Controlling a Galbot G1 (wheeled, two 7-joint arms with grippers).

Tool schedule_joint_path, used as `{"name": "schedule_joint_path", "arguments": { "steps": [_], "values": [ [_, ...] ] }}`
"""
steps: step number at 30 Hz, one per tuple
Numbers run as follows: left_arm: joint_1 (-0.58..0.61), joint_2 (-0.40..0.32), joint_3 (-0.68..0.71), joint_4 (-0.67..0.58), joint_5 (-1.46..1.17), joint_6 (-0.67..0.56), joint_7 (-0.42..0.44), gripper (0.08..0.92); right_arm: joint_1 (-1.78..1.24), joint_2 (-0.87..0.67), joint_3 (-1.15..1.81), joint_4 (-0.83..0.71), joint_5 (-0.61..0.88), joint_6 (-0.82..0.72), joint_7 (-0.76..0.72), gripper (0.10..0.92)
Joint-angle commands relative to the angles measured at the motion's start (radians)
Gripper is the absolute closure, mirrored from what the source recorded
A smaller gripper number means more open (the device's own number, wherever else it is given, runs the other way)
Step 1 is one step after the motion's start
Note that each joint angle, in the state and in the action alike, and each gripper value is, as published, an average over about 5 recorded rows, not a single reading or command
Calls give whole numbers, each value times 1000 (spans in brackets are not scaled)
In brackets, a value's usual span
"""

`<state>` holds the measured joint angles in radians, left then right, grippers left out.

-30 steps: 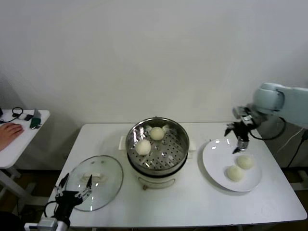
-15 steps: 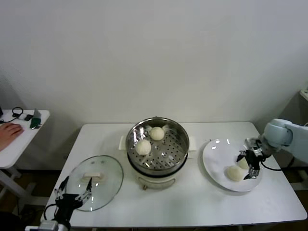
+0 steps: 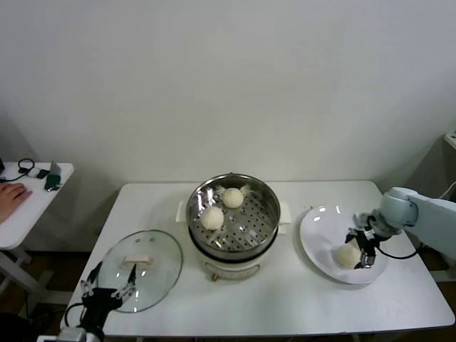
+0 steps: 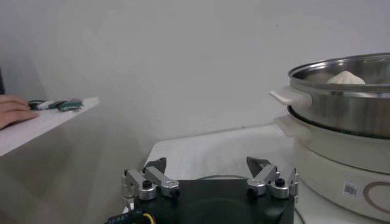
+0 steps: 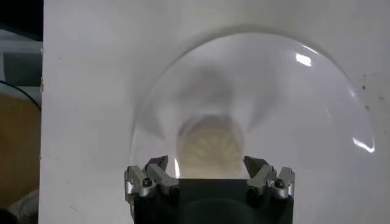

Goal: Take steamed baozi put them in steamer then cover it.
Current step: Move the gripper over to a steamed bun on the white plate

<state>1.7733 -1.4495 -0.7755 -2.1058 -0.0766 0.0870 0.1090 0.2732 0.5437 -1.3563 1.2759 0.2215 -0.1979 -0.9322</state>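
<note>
Two baozi [image 3: 232, 197] [image 3: 211, 217] lie in the steamer [image 3: 246, 229] on its white base at table centre. One more baozi [image 3: 347, 255] shows on the white plate [image 3: 318, 229] at the right. My right gripper [image 3: 363, 246] is low over the plate, right beside that baozi. In the right wrist view the gripper [image 5: 207, 165] is open, with a baozi [image 5: 210, 148] just ahead between its fingertips. A fourth baozi is hidden. The cover [image 3: 139, 271] lies flat at front left. My left gripper [image 3: 107, 291] is parked open at its near edge; it also shows in the left wrist view [image 4: 207, 167].
A small side table [image 3: 28, 214] at far left carries cables and small items, and a person's hand [image 3: 8, 192] rests on it. The steamer [image 4: 347, 97] with a baozi top [image 4: 345, 77] shows in the left wrist view. The plate [image 5: 304, 103] nearly reaches the table's right side.
My right gripper has come down from above the plate's far edge to the baozi on the plate, then shifted slightly left. The hand on the side table has drawn back.
</note>
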Motion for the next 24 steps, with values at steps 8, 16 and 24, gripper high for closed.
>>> {"name": "schedule_joint_path", "arguments": {
  "steps": [8, 16, 24],
  "values": [
    [-8, 1, 3, 4, 0, 3, 0, 177, -59, 43, 68, -65, -37, -4, 20, 213],
    [-9, 0, 1, 6, -1, 1, -1, 177, -51, 46, 56, -66, -30, 4, -6, 317],
    [-9, -4, 1, 7, 1, 2, -2, 177, 79, 49, -15, -58, -3, 49, -45, 408]
  ]
}}
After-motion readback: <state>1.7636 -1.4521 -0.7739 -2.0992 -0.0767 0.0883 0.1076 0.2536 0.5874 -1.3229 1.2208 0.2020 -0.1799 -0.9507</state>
